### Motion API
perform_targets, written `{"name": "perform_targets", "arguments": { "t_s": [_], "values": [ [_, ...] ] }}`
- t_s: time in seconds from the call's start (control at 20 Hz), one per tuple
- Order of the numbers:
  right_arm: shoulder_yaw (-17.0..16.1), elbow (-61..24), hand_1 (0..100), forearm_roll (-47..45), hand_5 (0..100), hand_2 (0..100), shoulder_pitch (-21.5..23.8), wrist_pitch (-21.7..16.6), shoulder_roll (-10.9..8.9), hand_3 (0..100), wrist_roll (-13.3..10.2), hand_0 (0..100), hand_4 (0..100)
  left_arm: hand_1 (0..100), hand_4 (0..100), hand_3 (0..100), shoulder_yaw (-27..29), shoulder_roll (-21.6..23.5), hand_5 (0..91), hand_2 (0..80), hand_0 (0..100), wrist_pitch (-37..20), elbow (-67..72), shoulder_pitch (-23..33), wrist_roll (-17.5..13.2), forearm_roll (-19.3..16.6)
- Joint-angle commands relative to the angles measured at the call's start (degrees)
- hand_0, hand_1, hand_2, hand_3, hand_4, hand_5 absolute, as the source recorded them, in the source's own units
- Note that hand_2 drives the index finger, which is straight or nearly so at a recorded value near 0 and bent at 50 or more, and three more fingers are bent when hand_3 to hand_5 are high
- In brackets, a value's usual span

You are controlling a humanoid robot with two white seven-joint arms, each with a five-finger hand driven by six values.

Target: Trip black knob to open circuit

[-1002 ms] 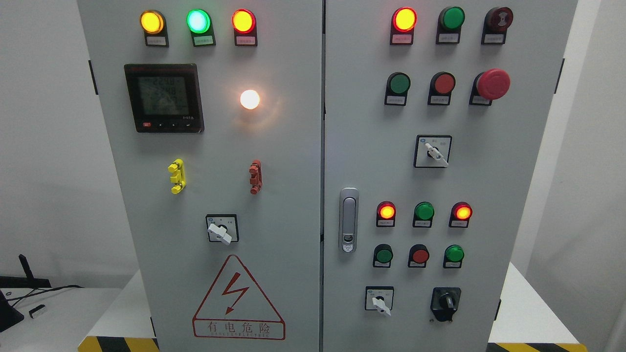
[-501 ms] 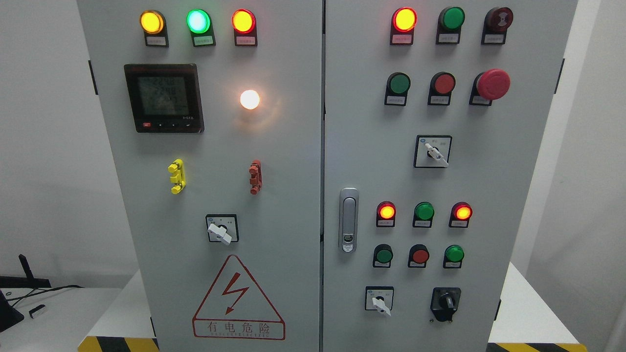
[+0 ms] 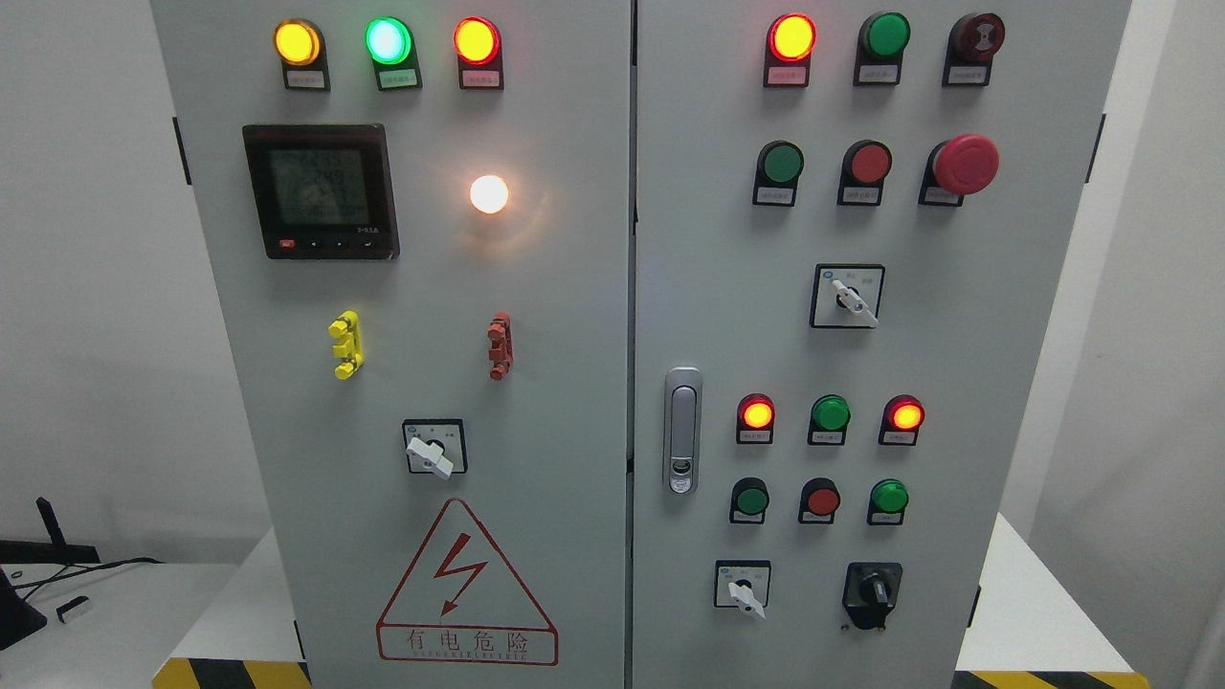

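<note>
A grey electrical cabinet with two doors fills the head view. The black knob sits on a black square base at the lower right of the right door, its handle pointing roughly upward. To its left is a white-handled rotary switch. Neither of my hands nor arms shows anywhere in the picture.
The right door carries lit red lamps, green and red push buttons, a red mushroom stop button, another white switch and a silver door latch. The left door has a meter, lamps and a high-voltage warning triangle.
</note>
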Motion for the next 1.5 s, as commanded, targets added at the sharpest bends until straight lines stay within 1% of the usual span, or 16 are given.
{"name": "perform_targets", "arguments": {
  "t_s": [0.0,0.15,0.4,0.5,0.65,0.8,1.0,1.05,1.25,1.35,1.45],
  "values": [
    [-1.7,-13.9,67,2.1,100,34,-4.4,2.7,-1.96,83,0.0,28,92,39,0,0,0.0,0.0,0.0,0.0,12,0.0,0.0,0.0,0.0,0.3],
    [-1.5,-14.4,66,2.3,100,34,-8.3,7.2,-1.88,85,0.8,29,94,39,0,0,0.0,0.0,0.0,0.0,12,0.0,0.0,0.0,0.0,0.3],
    [-0.6,-14.3,65,4.0,100,35,-14.4,14.2,-1.88,87,3.6,31,96,39,0,0,0.0,0.1,0.0,0.0,12,0.0,0.0,0.0,0.0,0.3],
    [0.6,-14.0,65,5.9,100,35,-17.6,18.5,-1.88,87,3.5,31,97,39,0,0,0.0,0.0,0.0,0.0,12,0.0,0.0,0.0,0.0,0.3],
    [1.6,-13.3,65,6.2,100,36,-20.3,24.0,-1.79,87,3.6,32,97,39,0,0,0.0,0.0,0.0,0.0,12,0.0,0.0,0.0,0.0,0.3],
    [2.0,-11.5,65,6.4,100,38,-21.8,27.7,-1.61,87,3.6,33,97,39,0,0,0.0,0.0,0.0,0.0,12,0.0,0.0,0.0,0.0,0.3],
    [2.0,-8.7,70,7.4,100,41,-24.7,32.4,-1.35,87,3.1,30,97,39,0,0,0.0,0.1,0.0,0.0,12,0.0,0.0,0.0,0.0,0.3],
    [2.0,-7.9,72,7.4,100,42,-25.4,33.3,-1.35,87,3.1,30,97,39,0,0,0.0,0.1,0.0,0.0,12,0.0,0.0,0.0,0.0,0.3],
    [2.2,-4.8,77,7.4,100,42,-27.6,35.4,-1.17,89,3.0,31,98,39,0,0,0.0,0.0,0.0,0.0,12,0.0,0.0,0.0,0.0,0.3],
    [2.7,-3.3,79,7.3,100,42,-28.5,35.7,-1.17,92,3.0,35,99,39,0,0,0.0,0.0,0.0,0.0,12,0.0,0.0,0.0,0.0,0.3],
    [3.3,-1.9,79,7.3,100,42,-29.3,35.6,-1.17,95,2.9,37,100,39,0,0,0.0,0.0,0.0,0.0,12,0.0,0.0,0.0,0.0,0.3]
  ]
}}
